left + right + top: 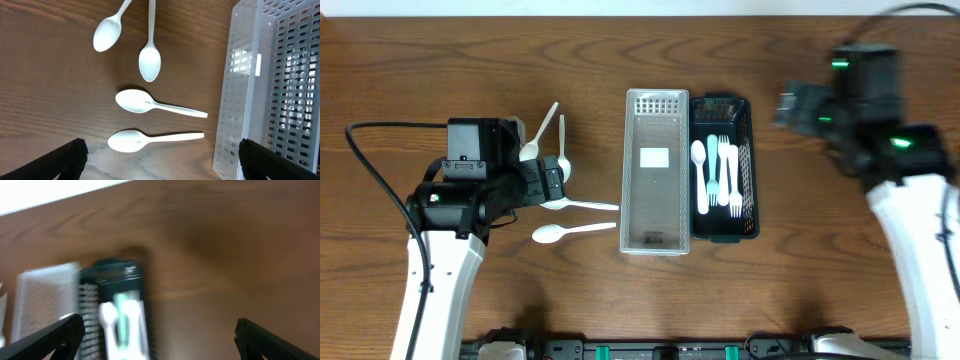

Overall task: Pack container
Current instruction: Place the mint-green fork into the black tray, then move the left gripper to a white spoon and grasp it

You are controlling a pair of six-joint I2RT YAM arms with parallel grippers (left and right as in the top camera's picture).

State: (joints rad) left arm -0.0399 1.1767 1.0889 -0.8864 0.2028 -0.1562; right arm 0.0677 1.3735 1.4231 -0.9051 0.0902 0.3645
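Several white plastic spoons [570, 232] lie on the wood table, left of an empty clear white container [655, 235]. A black basket [748, 150] beside it holds a white spoon [699, 175], white forks and a teal fork [712, 165]. My left gripper [552, 178] is open and empty, high over the spoons. In the left wrist view its fingers [162, 165] straddle the nearest spoon [150, 140], with the white container [260, 90] at the right. My right gripper [790, 105] is open and empty, up to the right of the basket. The right wrist view [160, 345] is blurred and shows the basket [115, 280].
The table's far edge shows at the top of the right wrist view. The bases of both arms stand at the front edge of the table. A black cable [375, 170] loops at the left.
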